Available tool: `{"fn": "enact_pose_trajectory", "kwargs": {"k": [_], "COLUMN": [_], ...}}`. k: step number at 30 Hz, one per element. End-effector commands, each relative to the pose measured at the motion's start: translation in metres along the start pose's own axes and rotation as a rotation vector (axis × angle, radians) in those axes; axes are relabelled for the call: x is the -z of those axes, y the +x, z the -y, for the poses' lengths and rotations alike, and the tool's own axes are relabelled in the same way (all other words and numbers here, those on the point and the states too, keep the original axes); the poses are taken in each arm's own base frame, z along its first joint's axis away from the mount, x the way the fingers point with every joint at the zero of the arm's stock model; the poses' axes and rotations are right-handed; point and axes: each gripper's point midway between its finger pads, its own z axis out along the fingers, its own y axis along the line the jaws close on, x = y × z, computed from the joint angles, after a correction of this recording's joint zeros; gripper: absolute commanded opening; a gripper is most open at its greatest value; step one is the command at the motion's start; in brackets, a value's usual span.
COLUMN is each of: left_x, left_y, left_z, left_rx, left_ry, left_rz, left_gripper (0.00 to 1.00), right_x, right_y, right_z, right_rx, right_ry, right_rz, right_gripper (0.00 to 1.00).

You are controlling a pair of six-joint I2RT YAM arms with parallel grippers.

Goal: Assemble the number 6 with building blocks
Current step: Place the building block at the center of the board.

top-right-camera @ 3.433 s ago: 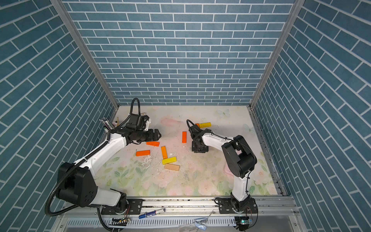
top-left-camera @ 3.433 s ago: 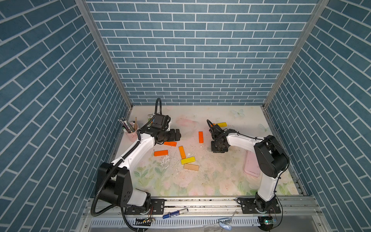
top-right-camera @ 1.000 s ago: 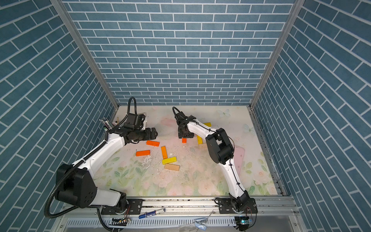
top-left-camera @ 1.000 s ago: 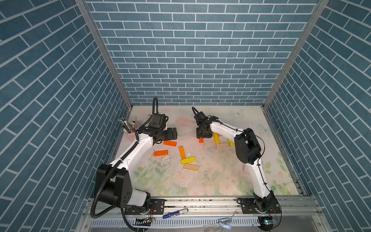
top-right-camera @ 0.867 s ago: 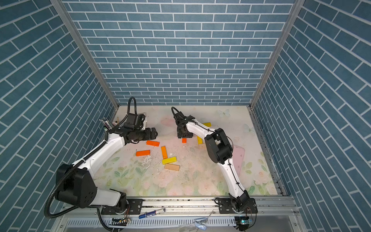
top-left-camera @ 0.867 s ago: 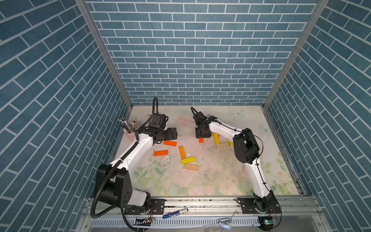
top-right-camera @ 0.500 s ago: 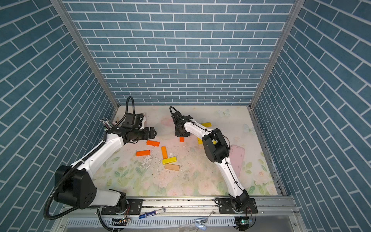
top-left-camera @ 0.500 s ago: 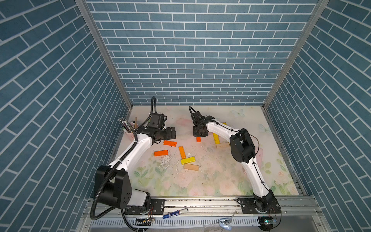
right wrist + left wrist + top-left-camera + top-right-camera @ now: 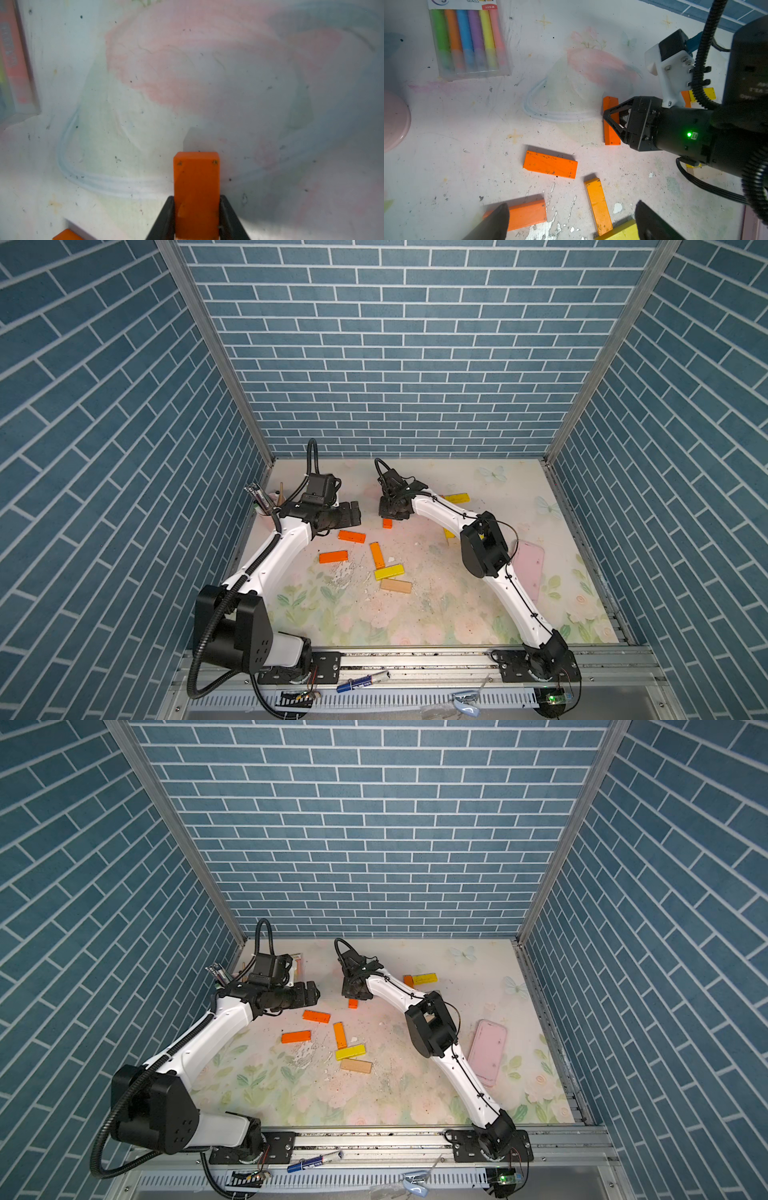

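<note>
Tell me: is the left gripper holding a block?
No. In its wrist view the left gripper stands wide open, with nothing clamped between its jaws.

1. Both top views look down from high in front onto the whole pale floral tabletop (image 9: 415, 614).
2. The left wrist view sits close above a flat orange wooden bar (image 9: 611, 104).
3. The right wrist view shares that bar (image 9: 196, 180), nearer.

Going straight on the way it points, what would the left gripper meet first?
Likely the tabletop or a loose block lying on it; the left gripper points mostly down, jaws open.
</note>
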Motion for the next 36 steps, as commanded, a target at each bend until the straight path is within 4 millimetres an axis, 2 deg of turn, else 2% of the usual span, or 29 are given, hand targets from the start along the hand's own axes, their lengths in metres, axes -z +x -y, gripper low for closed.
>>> {"fn": "enact_pose_trajectory", "kwargs": {"k": [1,8,12,16,21,24,25,27,32,36], "left_x": [0.002,0.0,-0.001,-0.001,-0.004,-0.009,-0.012,-0.017,-0.04,-0.059], "left_y": [-0.002,-0.002,-0.001,-0.001,0.002,0.005,0.008,0.012,0.031,0.049], "left_z": [-0.007,-0.011,-0.013,-0.016,-0.019,-0.021,-0.022,-0.022,-0.022,-0.015], "left_rx": [0.017,0.018,0.016,0.016,0.017,0.029,0.034,0.045,0.111,0.201], "left_ry": [-0.029,-0.046,-0.056,-0.069,-0.086,-0.096,-0.095,-0.093,-0.082,-0.053], "left_rz": [0.01,0.004,0.0,-0.002,-0.016,-0.036,-0.049,-0.067,-0.15,-0.241], "left_gripper": [0.95,0.95,0.95,0.95,0.95,0.95,0.95,0.94,0.89,0.82], "right_x": [-0.014,-0.011,0.004,0.031,0.089,0.121,0.142,0.16,0.202,0.224], "right_y": [0.015,0.013,0.0,-0.02,-0.053,-0.06,-0.062,-0.056,-0.021,0.011], "right_z": [0.004,-0.008,-0.024,-0.037,-0.046,-0.032,-0.027,-0.007,0.05,0.096], "right_rx": [-0.033,-0.031,-0.03,-0.033,-0.029,-0.022,-0.014,0.01,0.133,0.201], "right_ry": [0.015,-0.028,-0.076,-0.125,-0.207,-0.24,-0.255,-0.231,-0.142,-0.04], "right_rz": [-0.048,-0.05,-0.025,0.032,0.149,0.228,0.265,0.306,0.355,0.377], "right_gripper": [0.29,0.33,0.43,0.53,0.54,0.54,0.54,0.54,0.54,0.53]}}
